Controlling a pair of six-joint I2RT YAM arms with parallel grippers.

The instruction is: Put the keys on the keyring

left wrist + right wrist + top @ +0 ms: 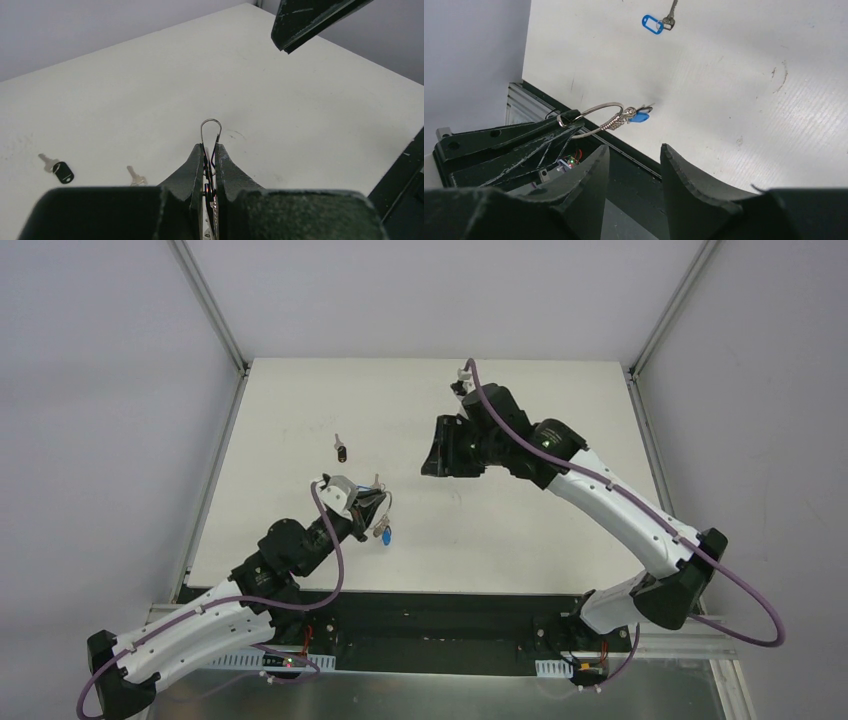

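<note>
My left gripper is shut on the keyring, a thin silver ring whose loop sticks out past the fingertips. A blue-headed key and a silver coil hang on the ring's far side. The blue key shows just below the gripper tip. My right gripper hovers to the right of the ring, apart from it. It is open, with nothing between its fingers. A loose silver key lies on the table near the left gripper. Another key with an oval tag head lies farther off.
The tagged key rests toward the table's left middle. The white table ends in a black near-edge rail. Grey walls and metal posts stand on the far, left and right sides.
</note>
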